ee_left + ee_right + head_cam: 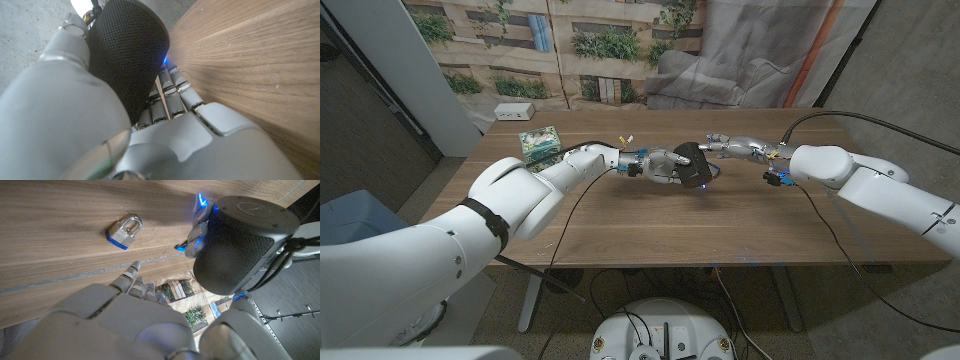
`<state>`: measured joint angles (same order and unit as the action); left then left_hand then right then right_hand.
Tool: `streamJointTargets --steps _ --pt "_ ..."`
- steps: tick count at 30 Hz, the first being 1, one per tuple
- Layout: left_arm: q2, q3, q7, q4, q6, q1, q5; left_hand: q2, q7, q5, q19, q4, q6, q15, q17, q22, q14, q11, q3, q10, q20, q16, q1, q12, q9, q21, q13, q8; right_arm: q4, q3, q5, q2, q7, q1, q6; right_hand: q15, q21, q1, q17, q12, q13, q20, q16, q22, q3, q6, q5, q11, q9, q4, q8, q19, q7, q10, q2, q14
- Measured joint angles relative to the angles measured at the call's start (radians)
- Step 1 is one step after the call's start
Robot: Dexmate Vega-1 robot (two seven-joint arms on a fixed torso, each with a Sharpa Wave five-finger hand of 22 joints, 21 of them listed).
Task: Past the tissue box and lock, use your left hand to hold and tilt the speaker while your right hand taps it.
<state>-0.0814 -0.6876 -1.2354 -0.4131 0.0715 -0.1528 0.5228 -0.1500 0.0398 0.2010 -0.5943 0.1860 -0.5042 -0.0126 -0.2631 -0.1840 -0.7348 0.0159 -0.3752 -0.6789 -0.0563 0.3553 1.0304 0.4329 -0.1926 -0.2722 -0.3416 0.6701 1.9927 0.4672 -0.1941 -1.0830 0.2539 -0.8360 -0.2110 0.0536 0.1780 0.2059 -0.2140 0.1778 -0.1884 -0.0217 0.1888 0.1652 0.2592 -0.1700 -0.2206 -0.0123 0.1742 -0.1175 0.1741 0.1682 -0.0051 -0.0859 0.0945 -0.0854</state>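
The head view looked down from above and behind both arms over the whole table [720, 225]. The left wrist view sat close behind the left hand [165, 130], facing along its fingers at the speaker [127, 55]. The right wrist view looked over the right hand [115, 320], upside down. All three shared the speaker and tabletop.

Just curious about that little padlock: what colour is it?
The padlock is silver metal with a blue base band, clearest in the right wrist view.
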Motion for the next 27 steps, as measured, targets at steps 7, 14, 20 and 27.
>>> streamJointTargets --steps 7,14,20,27 --pt "0.003 0.0 0.0 0.002 0.0 0.0 -0.002 0.0 0.0 0.0 0.0 0.0 0.0 0.0 0.0 0.0 0.0 0.0 0.0 0.0 0.0 -0.001 0.0 0.0 0.0 0.0 0.0 0.0 -0.006 0.008 0.007 0.008 0.007 0.008 0.003 0.0 0.0 0.0 0.0 0.0 0.0 0.0 0.0 0.0 0.0 0.0 0.0 0.0 0.002 0.0 0.0 0.0 0.0 0.0 0.0 0.0" --pt "0.007 0.002 0.0 0.009 -0.002 0.0 -0.003 0.0 0.0 0.0 -0.002 0.004 0.0 -0.003 0.0 0.0 -0.003 0.0 -0.004 0.0 -0.002 -0.004 0.0 -0.001 0.0 -0.001 0.0 0.0 -0.01 0.016 0.014 0.016 0.017 0.017 0.01 0.007 0.0 0.0 0.0 0.004 0.0 0.0 0.0 0.0 0.0 -0.005 -0.005 -0.001 0.005 0.0 0.001 0.0 -0.006 -0.006 0.0 -0.007" --pt "0.011 0.005 0.002 0.014 -0.003 0.0 -0.003 0.0 0.0 0.0 -0.002 0.004 0.0 -0.003 0.0 0.0 -0.003 0.0 -0.004 0.0 -0.002 -0.005 0.0 -0.001 -0.001 -0.007 0.0 0.0 -0.012 0.022 0.019 0.021 0.025 0.024 0.013 0.007 0.0 0.0 0.0 0.004 0.0 0.0 0.004 0.0 0.0 -0.005 -0.005 0.002 0.005 0.0 0.004 0.0 -0.005 -0.009 0.0 -0.007" --pt "0.015 0.007 0.011 0.021 -0.004 0.0 -0.003 0.0 0.005 0.0 -0.007 0.008 -0.005 -0.007 0.0 0.0 -0.007 -0.004 -0.008 -0.004 0.003 -0.008 0.0 -0.006 -0.001 -0.007 0.0 0.0 -0.013 0.024 0.022 0.023 0.03 0.027 0.016 0.005 0.0 0.0 0.0 0.004 0.0 -0.005 0.004 0.0 -0.004 -0.005 -0.005 0.002 0.005 -0.004 0.004 -0.005 -0.005 -0.009 0.0 -0.01"
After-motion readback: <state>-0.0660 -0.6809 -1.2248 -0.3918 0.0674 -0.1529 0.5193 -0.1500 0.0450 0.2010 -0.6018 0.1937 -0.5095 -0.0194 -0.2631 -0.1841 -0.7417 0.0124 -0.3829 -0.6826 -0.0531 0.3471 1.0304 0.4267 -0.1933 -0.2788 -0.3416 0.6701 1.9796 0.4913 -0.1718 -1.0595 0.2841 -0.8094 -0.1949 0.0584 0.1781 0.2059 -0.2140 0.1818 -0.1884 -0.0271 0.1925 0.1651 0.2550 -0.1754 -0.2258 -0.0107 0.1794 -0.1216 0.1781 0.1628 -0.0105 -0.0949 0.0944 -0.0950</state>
